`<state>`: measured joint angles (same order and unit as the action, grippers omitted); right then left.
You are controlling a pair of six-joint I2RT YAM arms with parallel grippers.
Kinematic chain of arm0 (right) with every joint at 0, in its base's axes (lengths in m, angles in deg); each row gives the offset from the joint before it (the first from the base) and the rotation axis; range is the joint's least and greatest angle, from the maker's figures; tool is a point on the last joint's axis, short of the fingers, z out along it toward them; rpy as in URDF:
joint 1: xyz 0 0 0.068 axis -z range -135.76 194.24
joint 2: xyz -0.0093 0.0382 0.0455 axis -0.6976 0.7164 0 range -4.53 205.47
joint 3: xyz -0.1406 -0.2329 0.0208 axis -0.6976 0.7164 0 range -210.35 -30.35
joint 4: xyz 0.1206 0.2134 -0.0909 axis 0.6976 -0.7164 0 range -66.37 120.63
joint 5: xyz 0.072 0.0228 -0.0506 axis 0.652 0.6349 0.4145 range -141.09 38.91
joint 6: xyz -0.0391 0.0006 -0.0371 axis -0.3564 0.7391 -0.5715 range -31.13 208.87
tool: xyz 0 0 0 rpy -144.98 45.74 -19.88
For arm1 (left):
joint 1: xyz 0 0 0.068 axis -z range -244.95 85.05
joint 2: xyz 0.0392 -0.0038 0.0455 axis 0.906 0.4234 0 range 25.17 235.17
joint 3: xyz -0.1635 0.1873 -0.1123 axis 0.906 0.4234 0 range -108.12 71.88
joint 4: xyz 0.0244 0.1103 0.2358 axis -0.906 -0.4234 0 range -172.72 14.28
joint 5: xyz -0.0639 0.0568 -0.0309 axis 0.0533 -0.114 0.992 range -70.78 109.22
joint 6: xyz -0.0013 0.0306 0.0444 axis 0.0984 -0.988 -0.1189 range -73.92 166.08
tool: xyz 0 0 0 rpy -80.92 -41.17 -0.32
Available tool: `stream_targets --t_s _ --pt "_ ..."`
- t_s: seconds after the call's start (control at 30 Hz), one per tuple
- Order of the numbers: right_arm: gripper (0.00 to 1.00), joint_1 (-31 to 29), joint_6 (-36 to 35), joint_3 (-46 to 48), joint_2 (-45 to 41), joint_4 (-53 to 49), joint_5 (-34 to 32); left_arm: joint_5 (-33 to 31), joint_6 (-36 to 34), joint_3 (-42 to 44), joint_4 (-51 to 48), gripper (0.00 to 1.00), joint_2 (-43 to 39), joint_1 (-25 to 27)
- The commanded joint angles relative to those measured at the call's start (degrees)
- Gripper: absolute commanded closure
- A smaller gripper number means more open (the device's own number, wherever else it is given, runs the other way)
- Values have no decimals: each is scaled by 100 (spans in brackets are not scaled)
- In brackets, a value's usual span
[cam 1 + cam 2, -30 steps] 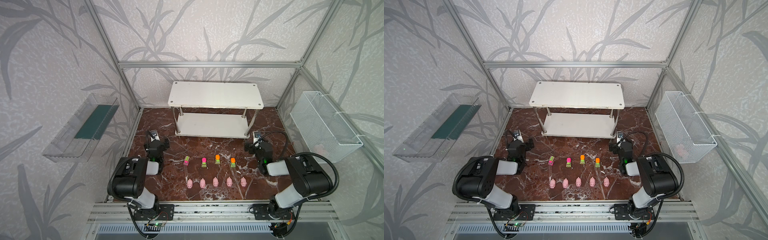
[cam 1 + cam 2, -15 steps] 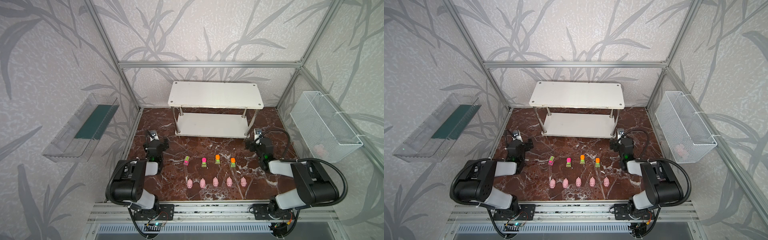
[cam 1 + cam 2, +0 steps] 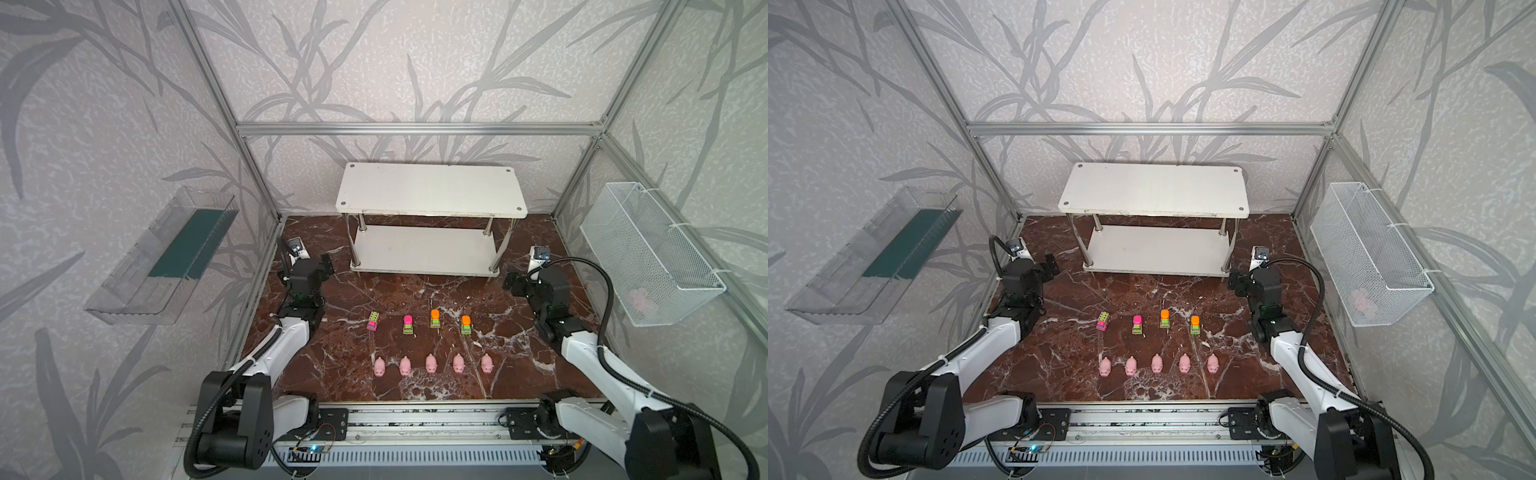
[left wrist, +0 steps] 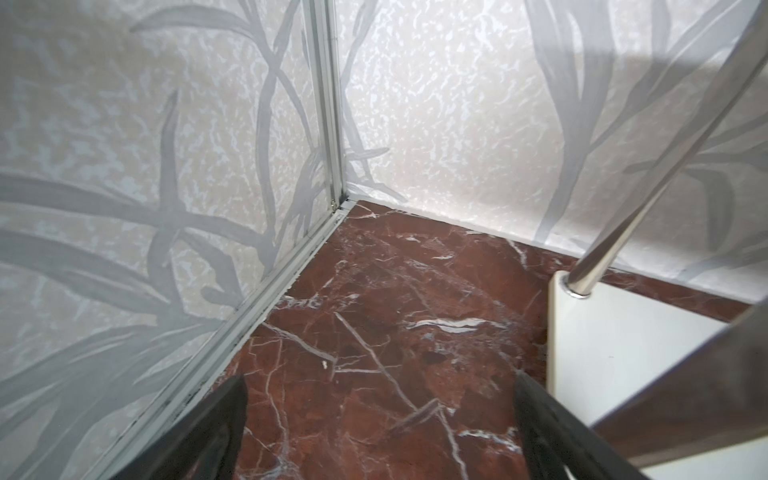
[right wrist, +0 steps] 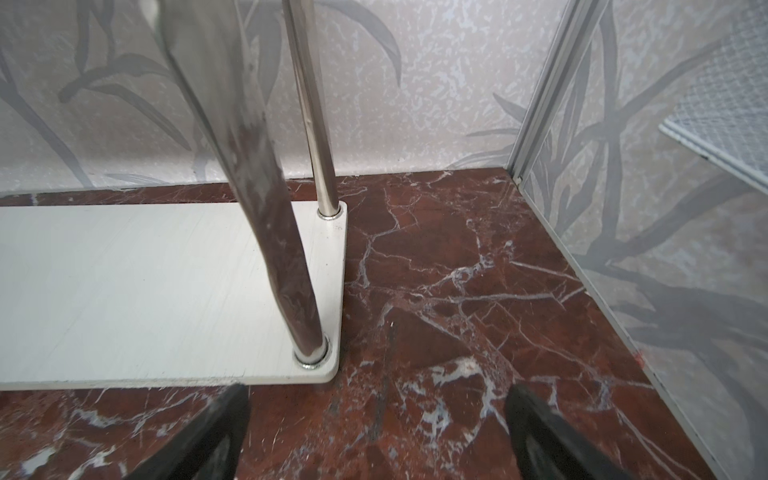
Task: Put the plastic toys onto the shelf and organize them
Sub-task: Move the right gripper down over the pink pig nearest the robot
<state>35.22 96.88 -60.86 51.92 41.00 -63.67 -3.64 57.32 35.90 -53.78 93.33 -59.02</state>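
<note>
Several pink pigs (image 3: 431,363) (image 3: 1157,363) stand in a row on the marble floor near the front. Behind them is a row of neon toy cars (image 3: 408,324) (image 3: 1137,324). The white two-tier shelf (image 3: 430,189) (image 3: 1156,189) stands at the back, both boards bare. My left gripper (image 3: 323,266) (image 4: 380,378) is open over bare floor, beside the shelf's left end (image 4: 602,332). My right gripper (image 3: 510,282) (image 5: 377,390) is open just off the lower board's right front corner (image 5: 145,291). Neither holds anything.
A clear plastic tray (image 3: 166,253) hangs on the left wall. A white wire mesh basket (image 3: 648,257) hangs on the right wall with something pink inside. Aluminium frame posts (image 3: 253,178) line the corners, and a rail runs along the front.
Both arms have unfolded, and their wrists have risen almost straight up. The toys and the shelf have not moved.
</note>
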Motion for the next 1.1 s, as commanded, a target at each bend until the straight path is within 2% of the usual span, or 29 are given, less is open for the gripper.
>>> stream_targets --t_s 0.0,0.2,0.4,0.6,0.8,0.9,1.07 --pt "5 -30 831 -3 -695 -1384 274 -172 572 -387 -1111 3 -339 323" --pt "7 -405 1638 253 -1465 -2563 1002 -17 824 -576 -2044 3 -877 795" --pt "8 -1551 2108 491 -1866 -3354 704 3 974 -501 -2508 4 -1398 874" --pt "10 -2271 2574 347 -1967 -4319 678 24 1024 -480 -2720 4 -1577 875" --pt "13 -2643 2815 419 -2079 -4939 662 97 1079 -436 -2669 4 -1563 874" --pt "15 -2760 3165 498 -2082 -5127 793 146 1108 -426 -2678 4 -1573 874" --pt "15 -3088 3454 691 -2138 -5064 763 268 1099 -404 -2669 4 -1580 874"
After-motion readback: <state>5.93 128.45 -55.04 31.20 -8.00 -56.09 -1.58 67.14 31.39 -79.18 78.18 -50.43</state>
